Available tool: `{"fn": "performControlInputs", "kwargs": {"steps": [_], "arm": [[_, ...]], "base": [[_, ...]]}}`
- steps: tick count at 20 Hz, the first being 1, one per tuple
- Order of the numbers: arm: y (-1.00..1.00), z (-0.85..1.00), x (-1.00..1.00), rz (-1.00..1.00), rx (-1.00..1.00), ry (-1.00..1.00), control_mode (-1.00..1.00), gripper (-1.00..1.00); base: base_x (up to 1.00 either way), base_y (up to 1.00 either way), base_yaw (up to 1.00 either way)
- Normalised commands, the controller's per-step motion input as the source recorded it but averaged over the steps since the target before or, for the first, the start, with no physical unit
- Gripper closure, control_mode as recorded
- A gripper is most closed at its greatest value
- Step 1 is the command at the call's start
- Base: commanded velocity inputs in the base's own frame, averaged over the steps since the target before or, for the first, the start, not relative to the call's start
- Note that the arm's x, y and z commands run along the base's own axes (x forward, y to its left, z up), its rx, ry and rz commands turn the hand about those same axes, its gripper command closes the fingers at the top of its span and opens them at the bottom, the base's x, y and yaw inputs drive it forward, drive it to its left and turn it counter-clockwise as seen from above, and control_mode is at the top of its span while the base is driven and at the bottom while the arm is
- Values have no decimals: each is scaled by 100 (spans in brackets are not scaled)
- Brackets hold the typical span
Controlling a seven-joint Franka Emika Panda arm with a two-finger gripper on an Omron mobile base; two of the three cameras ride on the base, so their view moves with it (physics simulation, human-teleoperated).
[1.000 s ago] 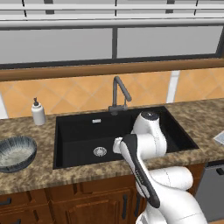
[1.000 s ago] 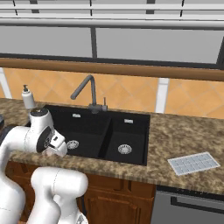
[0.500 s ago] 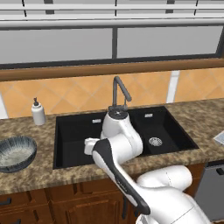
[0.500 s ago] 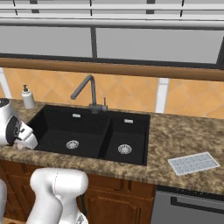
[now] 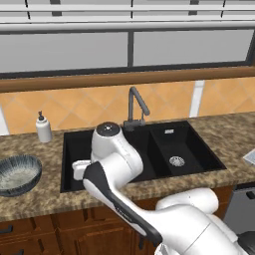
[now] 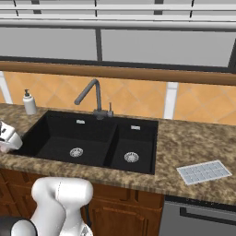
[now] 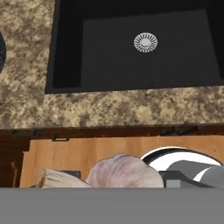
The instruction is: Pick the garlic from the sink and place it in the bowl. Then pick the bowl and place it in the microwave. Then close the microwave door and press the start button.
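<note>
In the hand view the garlic (image 7: 124,171) sits at the bottom centre, held close between the jaws of the gripper (image 7: 124,181), below the bench (image 7: 109,111) edge. The black sink (image 7: 140,48) fills the upper right, 1 silver drain (image 7: 145,42) showing. In the left base view the bowl (image 5: 18,174) rests at middle left.

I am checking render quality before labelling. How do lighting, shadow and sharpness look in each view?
Left base view: even, soft light, no glare, the sink basins read almost flat black. Right base view: same flat light, the drains stay crisp. Hand view: the garlic looms large and slightly soft at the bottom, the counter texture coarse.
</note>
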Motion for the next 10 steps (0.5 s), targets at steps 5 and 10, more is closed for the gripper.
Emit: {"fn": "performControlInputs", "kwargs": {"steps": [5, 10], "arm": [[43, 53, 8, 15, -2, -2, -100, 100], [84, 2, 20, 12, -1, 0, -100, 100]], "base": [[0, 0, 0], [0, 0, 0]]}}
